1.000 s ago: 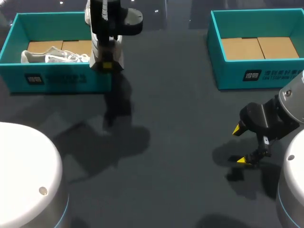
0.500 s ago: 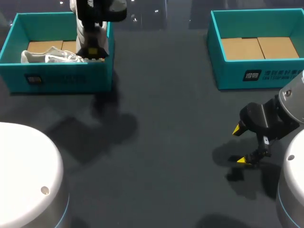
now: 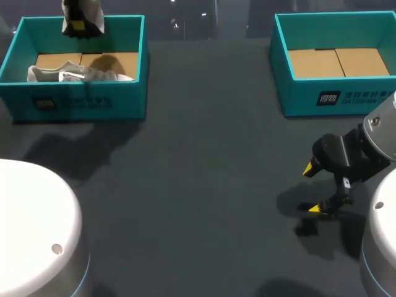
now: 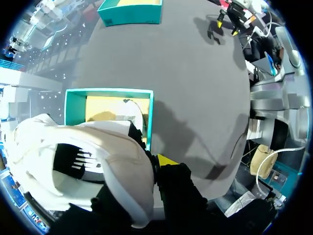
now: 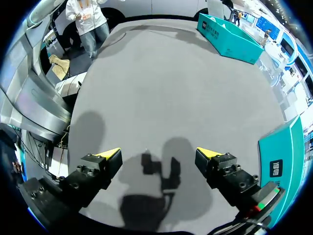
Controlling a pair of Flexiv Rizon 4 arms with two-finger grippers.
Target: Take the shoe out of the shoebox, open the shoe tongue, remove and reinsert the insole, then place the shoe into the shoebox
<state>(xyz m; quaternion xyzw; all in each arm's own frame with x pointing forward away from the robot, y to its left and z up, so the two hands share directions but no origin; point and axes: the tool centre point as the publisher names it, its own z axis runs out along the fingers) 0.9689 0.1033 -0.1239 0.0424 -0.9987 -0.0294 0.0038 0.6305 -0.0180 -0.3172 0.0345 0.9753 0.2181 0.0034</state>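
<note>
My left gripper hangs above the back wall of the left teal shoebox, shut on a white shoe. In the left wrist view the held shoe fills the space in front of the fingers, and only one yellow fingertip shows beside it. Inside that shoebox lies a second white shoe on the cardboard floor. My right gripper stands open and empty low over the table at the right, its fingers wide apart.
A second teal shoebox with a bare cardboard floor stands at the back right, just behind my right gripper; its wall is close beside that gripper. Dark table stretches between the two boxes.
My left arm has carried the white shoe left and toward the back, from over the box's front right corner to above its back wall. The right arm has not moved.
</note>
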